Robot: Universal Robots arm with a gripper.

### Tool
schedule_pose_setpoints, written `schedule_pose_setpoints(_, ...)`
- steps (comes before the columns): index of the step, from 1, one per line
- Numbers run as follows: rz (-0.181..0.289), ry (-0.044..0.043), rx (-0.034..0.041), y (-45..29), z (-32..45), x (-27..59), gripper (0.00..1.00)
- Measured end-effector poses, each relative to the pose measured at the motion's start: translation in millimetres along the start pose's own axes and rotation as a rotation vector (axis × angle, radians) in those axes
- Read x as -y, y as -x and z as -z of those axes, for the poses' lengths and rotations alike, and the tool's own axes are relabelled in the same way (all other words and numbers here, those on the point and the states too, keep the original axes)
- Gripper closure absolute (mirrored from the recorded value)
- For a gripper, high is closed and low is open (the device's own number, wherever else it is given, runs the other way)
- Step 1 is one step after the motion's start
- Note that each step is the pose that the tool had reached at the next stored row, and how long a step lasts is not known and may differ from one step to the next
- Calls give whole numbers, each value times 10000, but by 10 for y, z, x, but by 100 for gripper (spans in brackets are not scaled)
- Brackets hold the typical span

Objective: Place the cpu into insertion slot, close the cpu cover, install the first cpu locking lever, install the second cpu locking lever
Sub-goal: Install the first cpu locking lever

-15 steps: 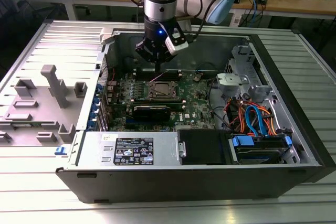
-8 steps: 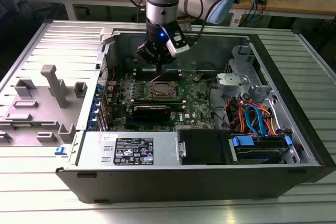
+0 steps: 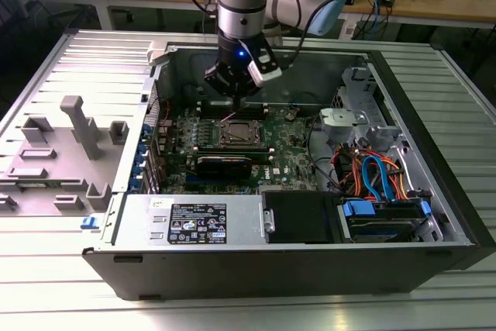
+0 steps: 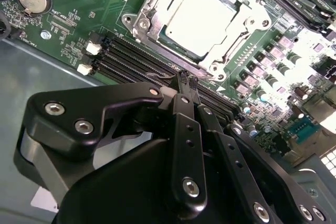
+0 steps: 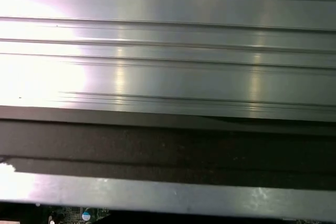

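Now the fingers (image 4: 182,90) are seen pressed together, nothing gripped; just beyond their tips the cpu (image 4: 202,17) is seated in the insertion slot (image 4: 140,23), framed by the cpu cover (image 4: 157,1).

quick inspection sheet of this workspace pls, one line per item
surface: ribbed metal table carrying an open computer case
job's things: cpu sits in the insertion slot; cpu cover lies flat around it
clutter: grey plastic fixture at the exterior view's left
grippers: gripper shut, holding nothing, beside the slot
cables: orange and blue cables inside the case
surroundings: wooden bench behind
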State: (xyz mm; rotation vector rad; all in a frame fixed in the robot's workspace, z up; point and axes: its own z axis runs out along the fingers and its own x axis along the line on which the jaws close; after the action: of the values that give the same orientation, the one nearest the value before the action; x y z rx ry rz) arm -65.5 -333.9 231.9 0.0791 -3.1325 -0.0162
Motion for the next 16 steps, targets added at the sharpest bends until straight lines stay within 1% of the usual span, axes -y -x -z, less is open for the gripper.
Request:
schedule_pose_setpoints(3, -3, -1, -1, 23, -5, 2, 89)
schedule_pose_setpoints(7, -159, -14, 1, 42, -20, 3, 89)
schedule_pose_setpoints(11, -160, -16, -1, 42, -23, 2, 89)
schedule_pose_setpoints(16, -160, -18, -2, 55, -47, -10, 89)
